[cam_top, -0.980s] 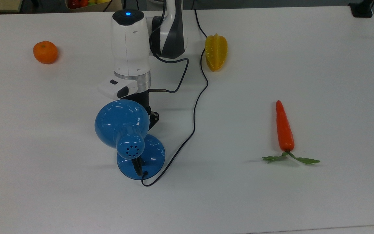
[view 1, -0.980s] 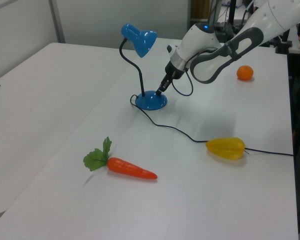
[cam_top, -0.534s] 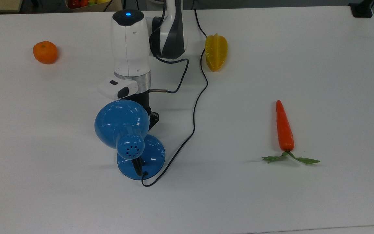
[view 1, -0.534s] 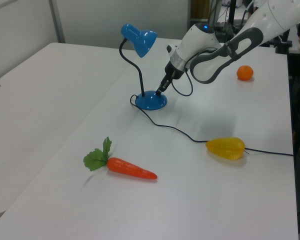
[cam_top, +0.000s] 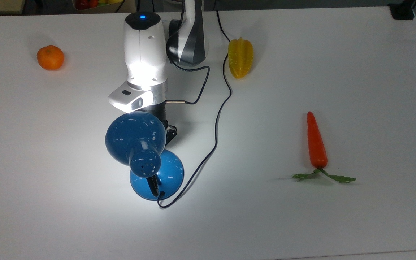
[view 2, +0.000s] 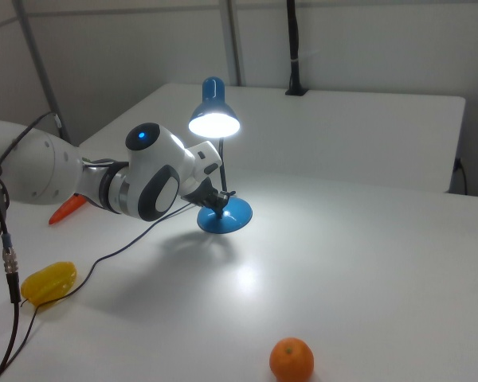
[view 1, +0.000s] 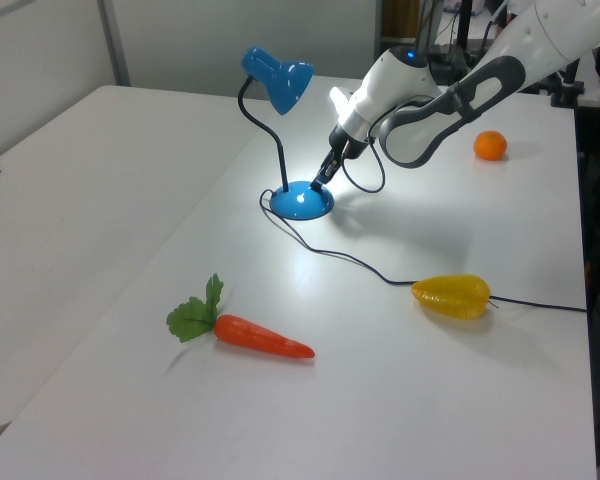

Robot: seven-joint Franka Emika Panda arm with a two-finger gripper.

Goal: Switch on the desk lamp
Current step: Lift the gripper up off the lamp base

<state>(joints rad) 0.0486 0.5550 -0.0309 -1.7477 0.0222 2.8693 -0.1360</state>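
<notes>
Lamp lit; the task looked done.

The desk lamp (view 2: 214, 119) stood near the table's (cam_top: 338, 54) middle, its shade glowing and a bright pool falling on its round base (view 1: 302, 201) in the right view. The gripper (view 1: 320, 182) rested its tip at the base's edge; whether its fingers were spread or pressed together, I cannot tell. Only withdrawing seemed left. An orange (view 2: 291, 360), starfruit (cam_top: 240, 57) and carrot (cam_top: 316, 142) lay well apart.

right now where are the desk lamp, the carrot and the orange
desk lamp (cam_top: 135, 135), top view, on the domed blue shade
carrot (cam_top: 316, 142), top view, on the orange body
orange (view 2: 291, 360), right view, on the middle of the fruit
</notes>
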